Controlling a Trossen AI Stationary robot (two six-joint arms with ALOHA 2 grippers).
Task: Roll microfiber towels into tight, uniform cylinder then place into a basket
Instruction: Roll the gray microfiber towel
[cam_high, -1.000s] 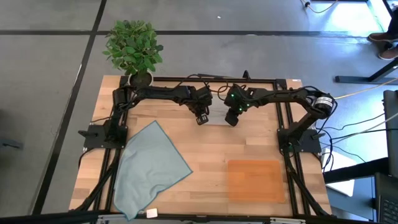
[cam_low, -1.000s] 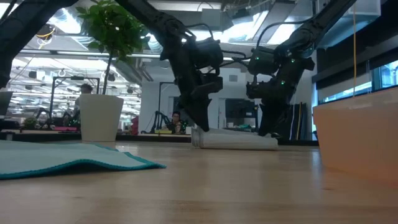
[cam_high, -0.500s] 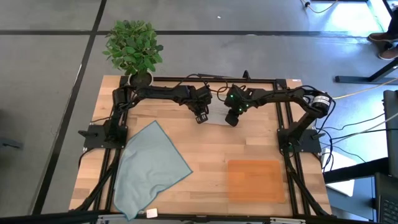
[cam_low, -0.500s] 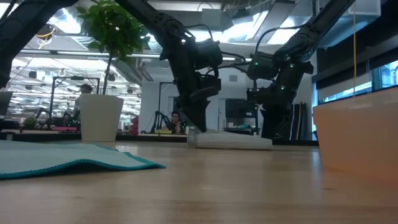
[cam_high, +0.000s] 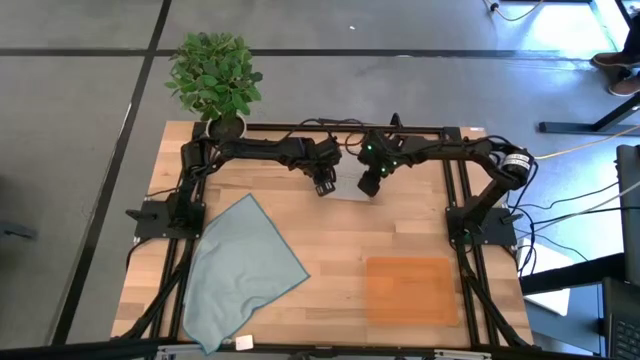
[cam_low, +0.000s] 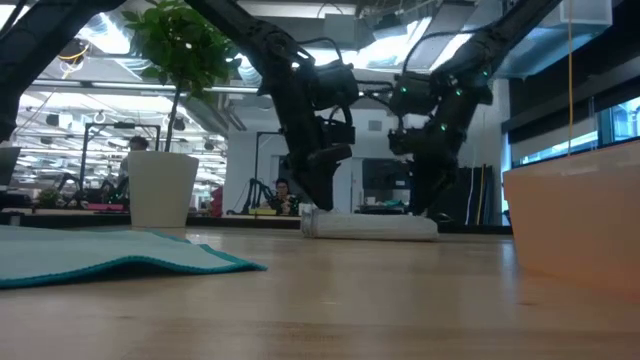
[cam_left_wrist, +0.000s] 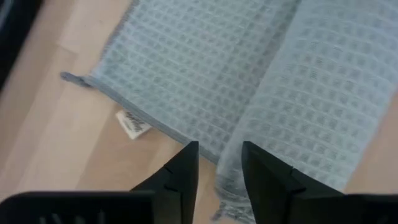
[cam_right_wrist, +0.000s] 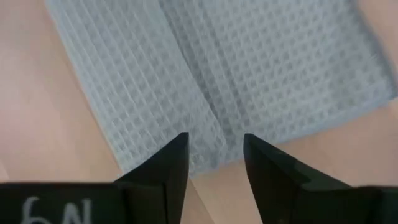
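Toward nine o'clock on the table, the pale blue-grey towel lies spread flat and untouched, one corner pointing to twelve, well apart from both arms. Moving right, the left gripper hangs over the near end of the grey towel roll, which rests at about twelve o'clock of the tabletop, close to the far edge. In the left wrist view its fingers stand parted with nothing pinched between them: released, poised just above the end of the roll, where a flat tail of cloth lies not yet wound in and a small label shows at the hem. At the other end of the roll, the right gripper hovers likewise, fingers apart and gripping nothing, above the seam where rolled cloth meets flat.

To my judgement the roll is partly made and needs another turn. To do that well, both grippers should come down level with one another, take the roll's two ends at the same depth, and turn together, so the cylinder keeps one thickness along its length. If one end leads, the roll will likely cone. The loose tail should end underneath.

Farthest right, at about four o'clock, the orange-brown basket waits with nothing in it.
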